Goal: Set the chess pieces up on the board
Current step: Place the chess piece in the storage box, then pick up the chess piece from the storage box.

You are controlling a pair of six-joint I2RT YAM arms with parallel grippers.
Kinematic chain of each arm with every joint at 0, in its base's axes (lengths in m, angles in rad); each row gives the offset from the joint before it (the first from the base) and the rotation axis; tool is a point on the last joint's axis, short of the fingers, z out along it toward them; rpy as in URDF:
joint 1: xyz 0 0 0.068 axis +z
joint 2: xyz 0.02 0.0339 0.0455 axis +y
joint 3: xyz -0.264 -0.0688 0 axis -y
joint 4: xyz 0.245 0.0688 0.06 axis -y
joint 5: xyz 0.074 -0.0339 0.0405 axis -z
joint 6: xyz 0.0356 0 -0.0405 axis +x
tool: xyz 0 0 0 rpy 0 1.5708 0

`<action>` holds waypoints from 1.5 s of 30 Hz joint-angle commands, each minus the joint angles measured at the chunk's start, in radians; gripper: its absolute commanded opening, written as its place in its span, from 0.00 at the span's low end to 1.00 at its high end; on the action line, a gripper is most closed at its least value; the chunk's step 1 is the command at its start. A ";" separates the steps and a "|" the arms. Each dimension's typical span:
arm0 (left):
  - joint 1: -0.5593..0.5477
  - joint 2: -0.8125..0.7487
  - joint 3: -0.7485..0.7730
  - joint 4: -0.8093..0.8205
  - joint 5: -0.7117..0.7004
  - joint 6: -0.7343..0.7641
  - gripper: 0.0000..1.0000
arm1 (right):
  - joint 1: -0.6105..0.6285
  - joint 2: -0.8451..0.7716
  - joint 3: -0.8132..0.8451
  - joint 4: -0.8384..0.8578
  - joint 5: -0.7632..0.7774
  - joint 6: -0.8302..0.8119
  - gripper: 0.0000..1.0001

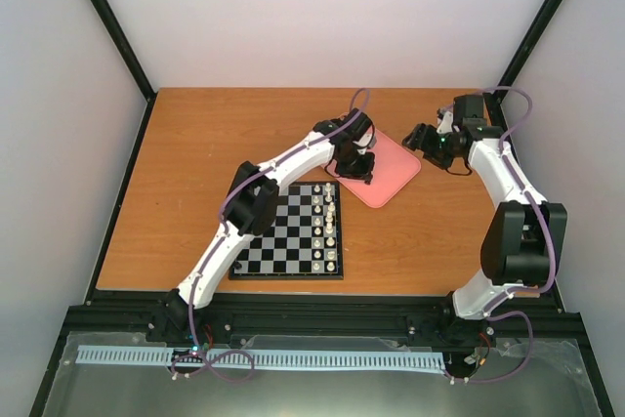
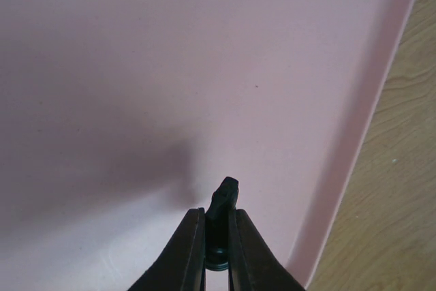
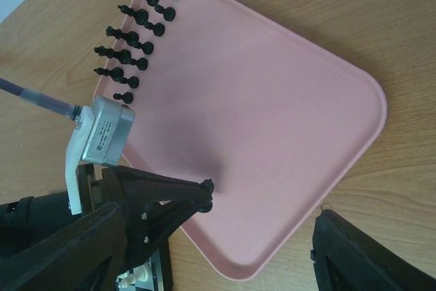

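My left gripper (image 1: 357, 169) is over the pink tray (image 1: 391, 178), shut on one tiny black chess piece (image 2: 223, 199) with a knight-like head. The fingers (image 2: 187, 250) clamp it tipped on its side, close to the tray floor (image 2: 170, 66). The right wrist view shows the same held piece (image 3: 206, 195). Several more black pieces (image 3: 136, 32) stand in two rows along the tray's far edge. The board (image 1: 283, 236) lies left of the tray, with cream pieces (image 1: 329, 227) on its right-hand columns. My right gripper (image 1: 430, 144) hovers right of the tray, open and empty (image 3: 221, 236).
The tray's raised rim (image 2: 381, 100) runs close to the right of the held piece, with bare wooden table (image 2: 402, 202) beyond it. The left arm (image 1: 283, 168) reaches across the board's upper corner. Black frame posts stand at the table's back corners.
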 commanded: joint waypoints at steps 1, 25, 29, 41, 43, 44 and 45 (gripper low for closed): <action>0.006 0.029 0.064 0.012 -0.014 -0.013 0.08 | -0.007 0.023 -0.015 0.013 0.008 0.009 0.86; 0.007 -0.169 0.067 -0.052 -0.089 0.095 0.64 | 0.011 0.156 0.114 -0.089 0.036 0.009 0.82; 0.006 -0.230 0.066 -0.065 -0.118 0.122 0.64 | 0.051 0.210 0.154 -0.110 0.042 0.009 0.81; 0.052 -0.487 -0.230 -0.120 -0.252 0.182 0.66 | 0.207 0.280 0.117 -0.104 0.115 0.114 0.77; 0.081 -0.544 -0.323 -0.104 -0.267 0.173 0.66 | 0.225 0.281 0.108 -0.090 0.130 0.143 0.74; 0.097 -0.573 -0.362 -0.098 -0.274 0.171 0.66 | 0.237 0.285 0.111 -0.090 0.142 0.153 0.74; 0.111 -0.597 -0.398 -0.091 -0.281 0.168 0.66 | 0.251 0.291 0.115 -0.090 0.160 0.160 0.74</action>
